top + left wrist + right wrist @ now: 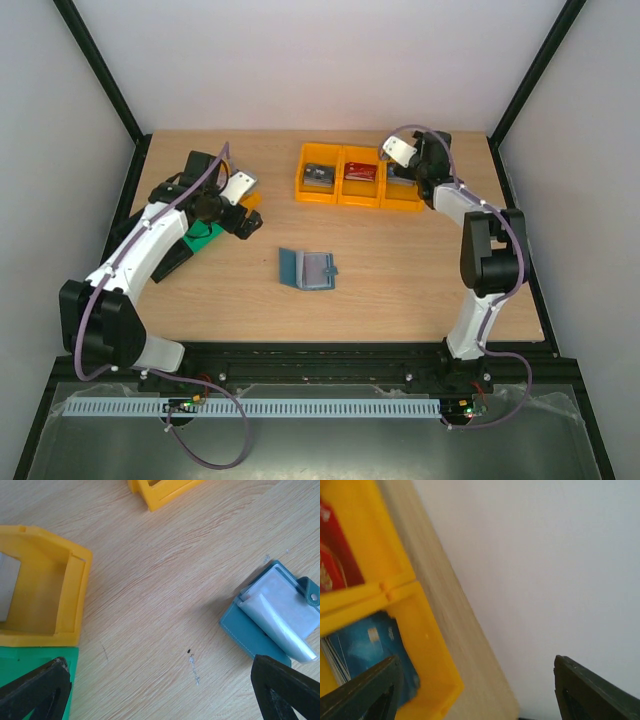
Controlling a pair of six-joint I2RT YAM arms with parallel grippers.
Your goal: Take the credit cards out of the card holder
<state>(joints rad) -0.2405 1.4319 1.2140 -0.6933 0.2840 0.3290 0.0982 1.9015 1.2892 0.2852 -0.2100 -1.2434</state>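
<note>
Open card holder [307, 269] is lying flat at frame centre on the table [400, 290], pale pockets facing up, tab sticking out at its right edge. Left of centre, left gripper [243, 215] is hovering just beside a green bin [203, 237], jaws spread wide, gripping nothing. Further back, three orange bins [360, 190] are sitting in a row at upper centre, holding credit cards [318, 178]: grey at left, red in the middle, blue at right. The right gripper [475, 665] is hanging over the rightmost bin, jaws wide apart, carrying nothing.
</note>
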